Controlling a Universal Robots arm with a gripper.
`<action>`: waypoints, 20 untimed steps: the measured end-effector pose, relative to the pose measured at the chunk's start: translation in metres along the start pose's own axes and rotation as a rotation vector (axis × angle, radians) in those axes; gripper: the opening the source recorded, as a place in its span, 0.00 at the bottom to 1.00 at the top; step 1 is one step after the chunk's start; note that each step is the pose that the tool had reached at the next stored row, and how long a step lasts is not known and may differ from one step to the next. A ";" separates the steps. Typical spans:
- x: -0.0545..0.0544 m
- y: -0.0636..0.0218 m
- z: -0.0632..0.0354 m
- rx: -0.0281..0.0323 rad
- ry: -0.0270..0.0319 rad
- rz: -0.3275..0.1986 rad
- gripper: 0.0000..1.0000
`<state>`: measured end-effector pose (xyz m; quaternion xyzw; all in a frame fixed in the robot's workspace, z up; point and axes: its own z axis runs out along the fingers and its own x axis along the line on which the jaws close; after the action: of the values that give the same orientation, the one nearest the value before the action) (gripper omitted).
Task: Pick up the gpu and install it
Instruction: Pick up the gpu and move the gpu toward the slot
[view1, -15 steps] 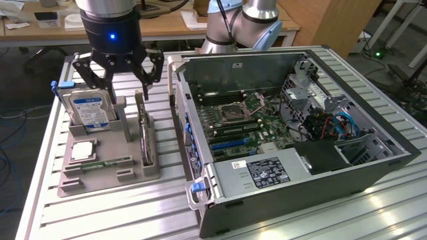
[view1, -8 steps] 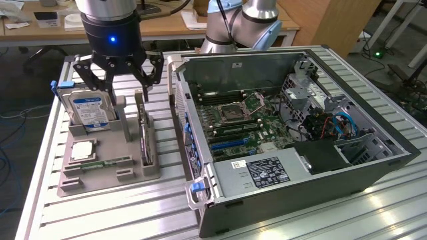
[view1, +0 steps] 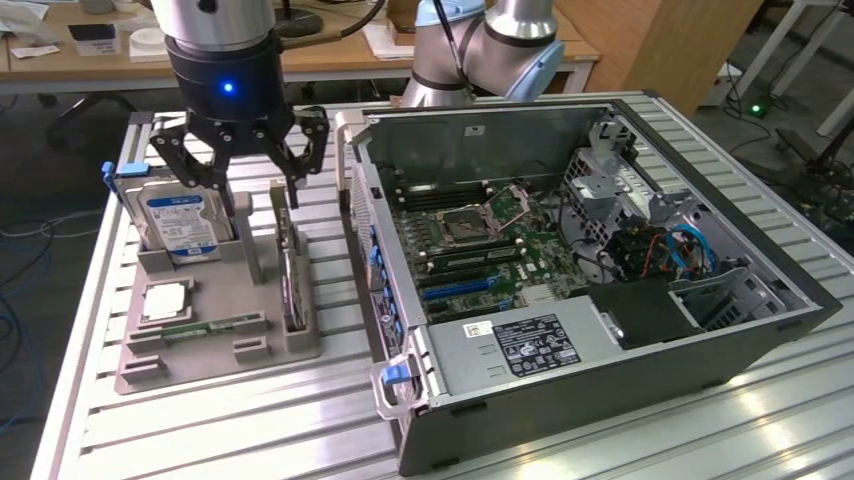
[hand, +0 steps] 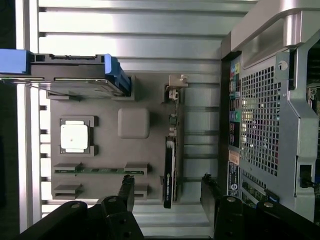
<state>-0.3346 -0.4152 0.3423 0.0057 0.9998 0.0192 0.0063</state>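
Note:
The gpu stands on edge in a slot of the grey holder tray, a thin green card with a black cooler and a silver bracket at its far end. My gripper hangs open above the tray, between the hard drive and the gpu's bracket end, holding nothing. In the wrist view the gpu runs straight away from the camera, and its near end lies between my two black fingertips of the gripper. The open computer case with its motherboard lies at the exterior view's right.
The tray also holds an upright silver hard drive with blue clips, a square processor and a narrow memory stick. The case's perforated rear wall stands close beside the gpu. Everything rests on a slatted metal table.

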 end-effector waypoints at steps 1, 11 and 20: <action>0.000 0.0000 0.0002 -0.0001 -0.0001 0.000 0.65; 0.000 -0.0003 0.0026 -0.0001 -0.0001 -0.001 0.65; 0.000 -0.0015 0.0056 -0.0001 -0.0002 -0.001 0.65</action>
<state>-0.3343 -0.4164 0.3367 0.0053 0.9998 0.0193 0.0064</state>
